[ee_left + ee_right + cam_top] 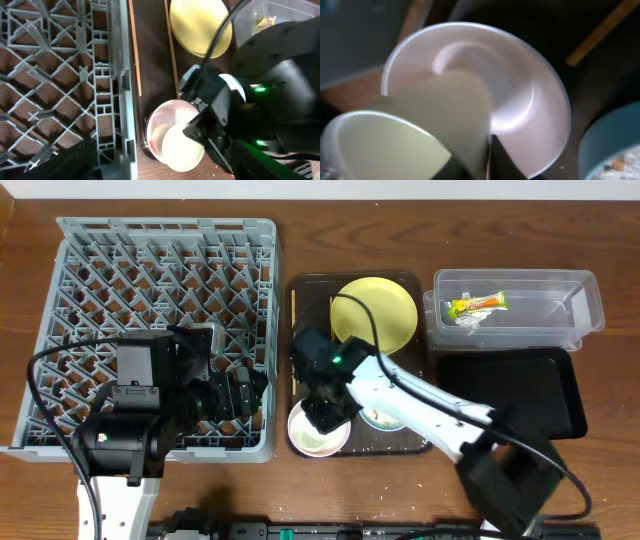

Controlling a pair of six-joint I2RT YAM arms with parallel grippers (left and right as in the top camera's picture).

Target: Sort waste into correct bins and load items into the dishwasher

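Note:
My right gripper (326, 412) is shut on the small white cup (395, 145) and holds it tilted over the white-pink bowl (520, 90). The bowl (167, 117) stands at the front left of the brown serving tray (300, 285), and the cup (182, 150) overlaps its near rim. The light blue bowl (388, 420), with crumbs in it, sits next to it. The yellow plate (375, 310) lies at the tray's back. Chopsticks (294, 330) lie along the tray's left side. My left gripper (243, 393) is open and empty over the grey dish rack's (130, 270) front right corner.
The clear tub (560, 320) at the back right holds the yellow-green wrapper (478, 305) and white paper bits. The glossy black tray (510, 395) lies in front of it. Pale crumbs are scattered on the table near the front edge (380, 490).

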